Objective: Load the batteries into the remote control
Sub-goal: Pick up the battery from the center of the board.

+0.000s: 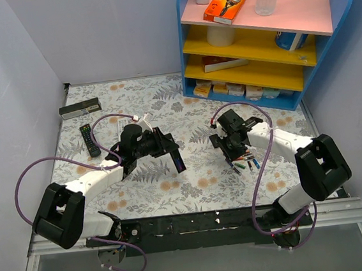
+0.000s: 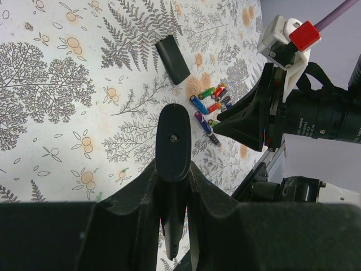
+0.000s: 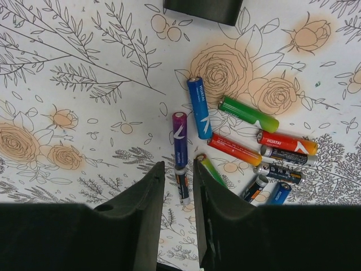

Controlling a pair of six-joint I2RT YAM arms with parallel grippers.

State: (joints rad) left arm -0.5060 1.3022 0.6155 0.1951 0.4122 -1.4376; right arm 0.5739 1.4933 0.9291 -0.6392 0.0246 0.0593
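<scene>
Left wrist view showed the left gripper (image 2: pixel 173 169) clamped on the long, slim, all-black bar-shaped remote control (image 2: pixel 172 141), which was held clear of the floral-patterned table (image 2: pixel 51 84). The remote's near end showed above the black fingertips (image 2: pixel 141 197), and which face pointed at the camera could not be made out. Beyond it a flat black rectangular piece (image 2: pixel 172 59) lay on the cloth near the small cylindrical batteries in red, green, blue and black wrappers (image 2: pixel 210 107). Right wrist view showed the right gripper (image 3: pixel 178 166) low over that loose heap, its fingers narrowly apart. The lower end of a purple-and-black battery (image 3: pixel 179 135) lay in the gap, with a little space on either side of it. Whether the tips touched the cloth could not be told. A green-and-orange battery (image 3: pixel 207 168) and two others at the lower right were partly covered by the right finger (image 3: pixel 225 226), and the black piece was cut off by the top edge.
</scene>
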